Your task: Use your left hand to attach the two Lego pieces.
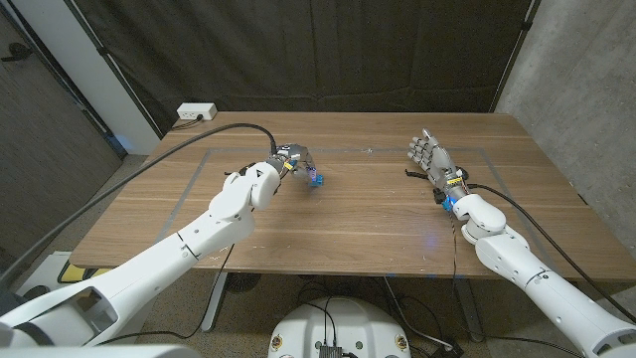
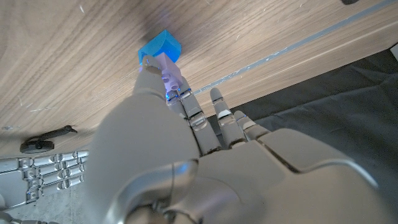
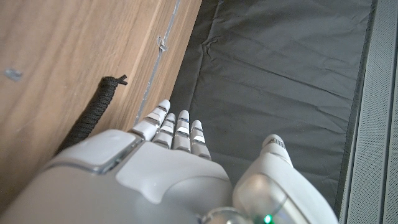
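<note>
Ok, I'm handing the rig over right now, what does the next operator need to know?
Left hand: fingertips on the small lilac and blue Lego pieces on the wooden table, left of centre; whether it grips or only presses is unclear.
Right hand: open, holding nothing, over the table's right side.
Both pieces are distinguishable, the lilac one right against the blue one, but whether the two are joined cannot be told.
Left: confirm the joint, press down if needed.

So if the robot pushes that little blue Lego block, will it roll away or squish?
Probably neither. The blue Lego block has flat faces and sharp corners, so it would likely slide, not roll. It looks like hard plastic, so the left hand touching it shouldn't squash it. Being so small, it's probably very light.
</note>
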{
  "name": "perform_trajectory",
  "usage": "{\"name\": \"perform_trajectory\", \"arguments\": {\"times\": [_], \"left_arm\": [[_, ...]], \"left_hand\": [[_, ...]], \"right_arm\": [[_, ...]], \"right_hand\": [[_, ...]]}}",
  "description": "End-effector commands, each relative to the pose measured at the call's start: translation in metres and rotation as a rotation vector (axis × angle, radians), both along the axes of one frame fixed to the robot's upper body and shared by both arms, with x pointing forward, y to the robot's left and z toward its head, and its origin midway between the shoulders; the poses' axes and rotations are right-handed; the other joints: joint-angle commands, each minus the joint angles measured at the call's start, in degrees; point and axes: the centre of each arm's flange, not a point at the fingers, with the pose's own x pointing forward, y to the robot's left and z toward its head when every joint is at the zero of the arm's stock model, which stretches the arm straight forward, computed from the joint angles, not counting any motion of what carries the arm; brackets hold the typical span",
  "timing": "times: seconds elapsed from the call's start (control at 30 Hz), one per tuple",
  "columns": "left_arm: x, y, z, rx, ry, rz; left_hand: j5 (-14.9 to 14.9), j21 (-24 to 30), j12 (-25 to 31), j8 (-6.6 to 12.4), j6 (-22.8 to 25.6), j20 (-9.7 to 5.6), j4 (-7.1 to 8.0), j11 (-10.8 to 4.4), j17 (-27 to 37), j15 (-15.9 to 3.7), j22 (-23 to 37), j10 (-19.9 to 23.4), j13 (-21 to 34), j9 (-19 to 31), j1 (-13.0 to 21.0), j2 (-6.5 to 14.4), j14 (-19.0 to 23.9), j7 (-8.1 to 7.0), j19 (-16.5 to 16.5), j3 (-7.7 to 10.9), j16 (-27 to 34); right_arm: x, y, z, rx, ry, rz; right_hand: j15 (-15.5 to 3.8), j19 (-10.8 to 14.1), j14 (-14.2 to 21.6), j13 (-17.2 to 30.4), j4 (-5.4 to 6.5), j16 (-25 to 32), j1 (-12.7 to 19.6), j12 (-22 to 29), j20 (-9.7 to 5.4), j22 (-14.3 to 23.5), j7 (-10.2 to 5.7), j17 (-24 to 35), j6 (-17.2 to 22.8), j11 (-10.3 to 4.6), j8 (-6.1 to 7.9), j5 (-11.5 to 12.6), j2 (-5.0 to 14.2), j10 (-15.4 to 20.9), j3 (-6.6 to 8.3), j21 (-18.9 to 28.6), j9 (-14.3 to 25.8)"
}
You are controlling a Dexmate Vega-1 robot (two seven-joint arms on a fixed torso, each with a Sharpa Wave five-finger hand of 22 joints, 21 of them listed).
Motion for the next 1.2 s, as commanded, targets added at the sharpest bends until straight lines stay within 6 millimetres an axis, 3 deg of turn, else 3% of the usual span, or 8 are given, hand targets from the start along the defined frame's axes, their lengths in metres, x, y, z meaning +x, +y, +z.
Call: {"name": "perform_trajectory", "arguments": {"times": [0.03,1.2], "left_arm": [[0.01,-0.011,-0.004,-0.017,0.006,0.011],[0.023,-0.014,-0.006,-0.034,0.03,-0.006]], "left_hand": [[0.33,0.13,0.25,0.19,2.46,-0.02,2.06,-0.77,0.1,-5.37,0.06,1.23,0.06,0.3,0.14,-0.05,0.49,2.42,0.52,2.22,-0.01],[0.3,-0.05,0.15,-0.22,2.93,0.15,2.17,-0.46,0.11,-5.27,0.07,1.31,0.09,0.39,0.14,-0.08,0.75,2.53,0.7,2.83,-0.08]], "right_arm": [[-0.002,-0.003,-0.003,0.006,0.006,-0.001],[-0.003,-0.003,-0.013,0.026,0.038,-0.023]], "right_hand": [[0.21,0.31,0.15,0.09,-0.03,0.04,0.13,0.58,0.24,0.16,-0.14,0.17,0.46,0.13,0.09,-0.11,0.41,0.37,-0.14,0.35,0.21],[0.27,0.35,0.15,0.09,-0.06,0.01,0.15,0.57,0.17,0.15,-0.16,0.18,0.45,0.11,0.06,-0.11,0.52,0.36,-0.23,0.34,0.21]]}}
